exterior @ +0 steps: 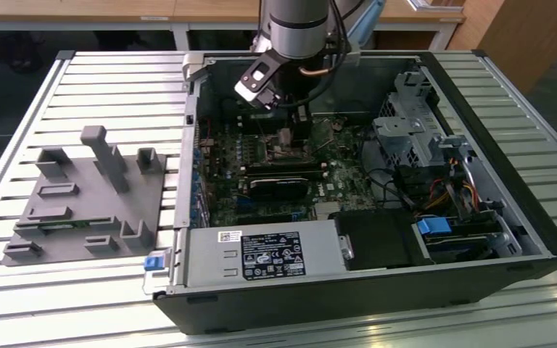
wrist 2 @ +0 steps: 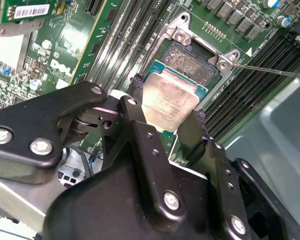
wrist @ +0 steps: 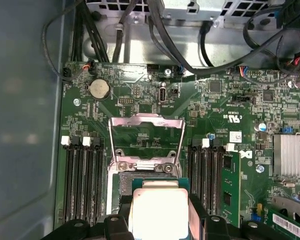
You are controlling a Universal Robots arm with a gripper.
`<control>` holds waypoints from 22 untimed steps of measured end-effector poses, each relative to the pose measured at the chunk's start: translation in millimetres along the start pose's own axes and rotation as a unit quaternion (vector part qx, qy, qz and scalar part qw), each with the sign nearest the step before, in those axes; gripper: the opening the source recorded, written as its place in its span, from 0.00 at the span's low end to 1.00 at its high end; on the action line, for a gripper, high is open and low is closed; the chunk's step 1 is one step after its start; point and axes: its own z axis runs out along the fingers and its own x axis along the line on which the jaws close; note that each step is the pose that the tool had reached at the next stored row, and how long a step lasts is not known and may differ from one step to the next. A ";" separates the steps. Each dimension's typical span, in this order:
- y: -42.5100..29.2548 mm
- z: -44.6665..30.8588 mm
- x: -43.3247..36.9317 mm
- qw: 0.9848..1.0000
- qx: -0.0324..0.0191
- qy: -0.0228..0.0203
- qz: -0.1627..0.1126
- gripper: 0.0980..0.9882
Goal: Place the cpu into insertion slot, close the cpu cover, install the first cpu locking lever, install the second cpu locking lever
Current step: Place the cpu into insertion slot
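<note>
Two black fingers [wrist 2: 138,86] of the gripper [wrist 2: 168,104] are clamped on opposite edges of the chip [wrist 2: 171,97], a flat square with a pale metal face, seen in both wrist views. The chip hangs over one side of the socket [wrist 2: 191,59] and hides part of it. The rest of the dark socket lies bare, and I cannot tell whether chip and socket touch.

The cover [wrist: 146,119], a thin silver frame, stands open beyond the socket, with green board [wrist: 217,102] showing through its cut-out. Long black memory slots [wrist: 82,182] run on both sides of the socket.

In the exterior view the arm [exterior: 298,29] reaches down into the far part of the open computer case [exterior: 356,308]. A grey holder [exterior: 85,196] sits on the slatted table [exterior: 56,312] at the exterior view's left.
</note>
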 end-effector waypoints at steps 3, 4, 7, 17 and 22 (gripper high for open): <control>-0.5 3.0 1.5 1.000 0.000 0.000 0.003 0.48; -0.7 4.1 2.1 1.000 0.000 0.000 0.004 0.48; -0.9 7.2 3.3 1.000 0.000 0.000 0.004 0.48; -2.1 14.8 5.6 1.000 0.000 -0.001 0.004 0.48; -6.9 17.7 6.0 1.000 0.000 -0.001 0.007 0.48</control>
